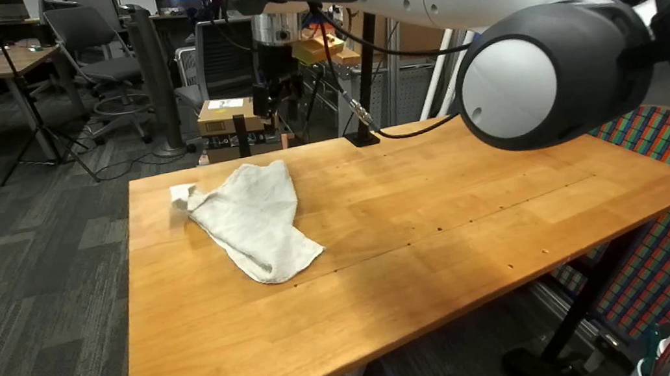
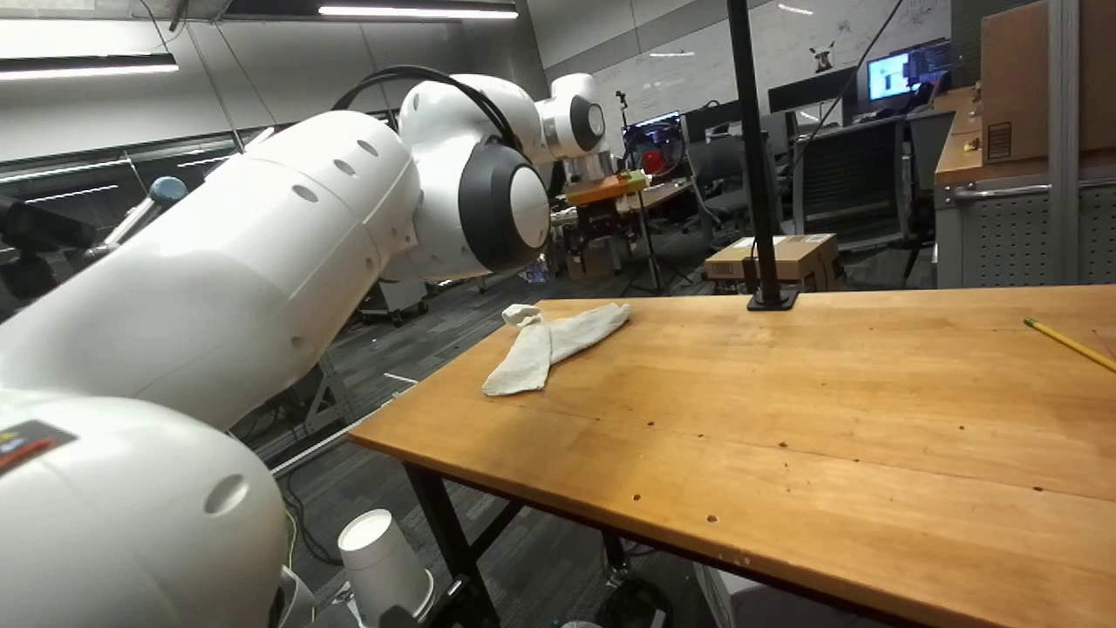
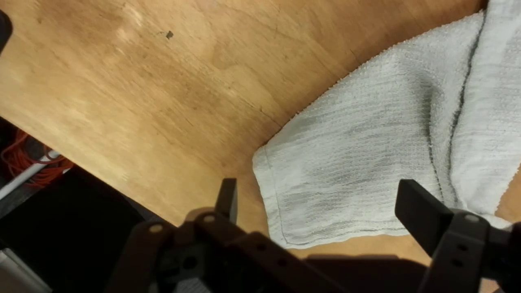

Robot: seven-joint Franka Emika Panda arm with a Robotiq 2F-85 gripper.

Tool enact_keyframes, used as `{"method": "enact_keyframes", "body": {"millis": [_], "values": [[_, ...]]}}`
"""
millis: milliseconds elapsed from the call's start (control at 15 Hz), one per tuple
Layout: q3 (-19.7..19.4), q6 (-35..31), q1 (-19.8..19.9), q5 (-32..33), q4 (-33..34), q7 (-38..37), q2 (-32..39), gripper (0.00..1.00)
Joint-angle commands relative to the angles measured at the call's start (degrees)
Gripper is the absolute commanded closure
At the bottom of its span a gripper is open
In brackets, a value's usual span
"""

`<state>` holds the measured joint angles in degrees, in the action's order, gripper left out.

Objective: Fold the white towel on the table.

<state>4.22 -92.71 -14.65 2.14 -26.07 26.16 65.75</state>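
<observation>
towel [image 3: 346,175] spreads below the gripper [image 3: 317,189] in the wrist view, its hemmed end [image 3: 272,197] framed by parted fingers [image 3: 421,215] that hold nothing. in an exterior view it lies rumpled near one end of the table [image 1: 403,296], with a bunched corner [image 1: 182,195]; the step in hand looks like the approach to a grasp, the proper fold not yet made. in an exterior view a pencil [image 2: 1071,344] lies well apart from the towel, unlikely to interfere. the next move likely calls for lowering, pinching one loose edge, then carrying it across without dragging the rest.
</observation>
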Motion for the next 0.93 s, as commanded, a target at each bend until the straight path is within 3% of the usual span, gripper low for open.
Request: {"method": "enact_keyframes", "body": {"millis": [0, 867], "values": [[-0.4, -1.1, -0.1, 1.3, 1.0, 0.6, 1.2, 0.00], [-1.3, -1.4, -0.6, 3.4, 0.9, -0.1, 4.2, 0.00]]}}
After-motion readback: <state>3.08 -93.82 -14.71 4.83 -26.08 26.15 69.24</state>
